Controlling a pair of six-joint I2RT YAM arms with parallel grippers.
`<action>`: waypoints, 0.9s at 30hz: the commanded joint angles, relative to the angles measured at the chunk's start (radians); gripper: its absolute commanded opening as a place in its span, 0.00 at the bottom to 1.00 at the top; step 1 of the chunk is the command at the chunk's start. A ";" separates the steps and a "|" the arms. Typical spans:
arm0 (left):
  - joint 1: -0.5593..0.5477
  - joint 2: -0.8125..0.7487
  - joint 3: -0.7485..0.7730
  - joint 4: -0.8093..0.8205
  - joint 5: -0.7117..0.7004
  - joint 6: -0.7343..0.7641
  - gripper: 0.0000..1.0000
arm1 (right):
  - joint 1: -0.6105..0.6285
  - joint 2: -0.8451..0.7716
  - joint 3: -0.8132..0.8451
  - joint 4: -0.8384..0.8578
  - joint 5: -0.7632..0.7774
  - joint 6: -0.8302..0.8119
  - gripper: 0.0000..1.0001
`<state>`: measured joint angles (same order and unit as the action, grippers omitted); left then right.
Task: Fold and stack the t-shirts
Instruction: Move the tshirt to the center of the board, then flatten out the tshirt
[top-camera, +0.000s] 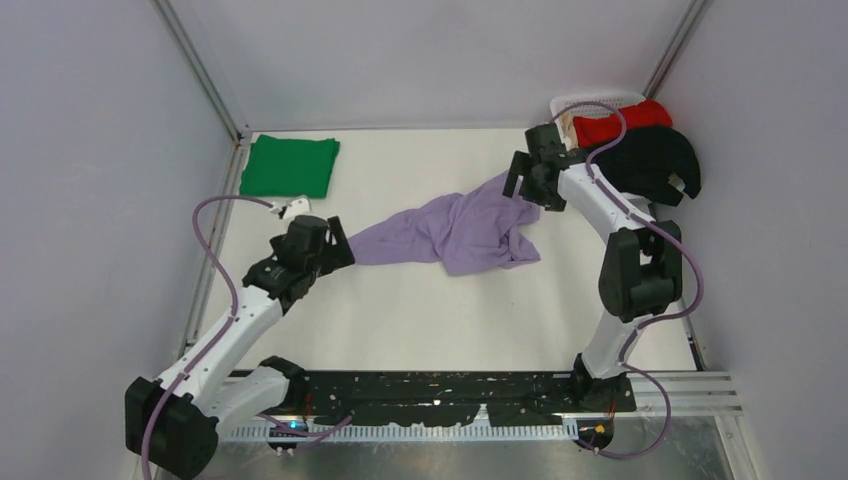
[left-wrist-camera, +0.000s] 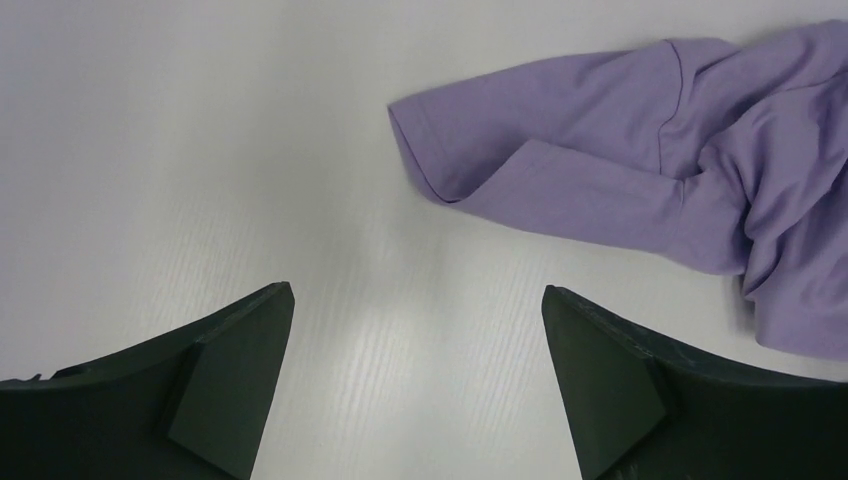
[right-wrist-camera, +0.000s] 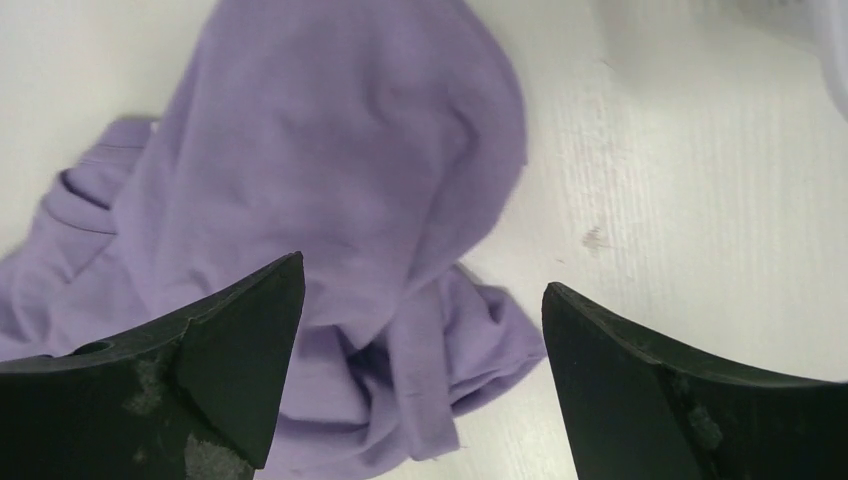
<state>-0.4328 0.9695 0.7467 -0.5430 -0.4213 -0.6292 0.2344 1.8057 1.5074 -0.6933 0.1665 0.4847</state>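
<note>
Left gripper (left-wrist-camera: 416, 292) is open, lavender shirt (left-wrist-camera: 620, 190) sleeve at its 1 o'clock; right gripper (right-wrist-camera: 424, 278) hangs open over the other end.

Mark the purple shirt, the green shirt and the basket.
Purple shirt (top-camera: 450, 232): top view, middle of the crumpled body.
Green shirt (top-camera: 290, 166): top view, centre of the folded cloth.
Basket (top-camera: 600, 97): top view, white back rim.

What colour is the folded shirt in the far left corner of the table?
Bright green. The folded t-shirt shows best in the top external view.
</note>
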 joint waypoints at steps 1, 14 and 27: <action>0.141 0.067 -0.035 0.142 0.294 -0.049 1.00 | 0.005 -0.184 -0.088 0.098 0.165 -0.050 0.95; 0.213 0.502 0.177 0.169 0.416 -0.056 0.93 | 0.000 -0.266 -0.277 0.319 0.078 -0.215 0.96; 0.146 0.661 0.225 0.181 0.502 -0.052 0.82 | -0.005 0.087 0.058 0.307 0.059 -0.175 0.96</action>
<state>-0.2413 1.6238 0.9413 -0.3935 0.0471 -0.6777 0.2321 1.8008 1.4433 -0.4065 0.2337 0.2855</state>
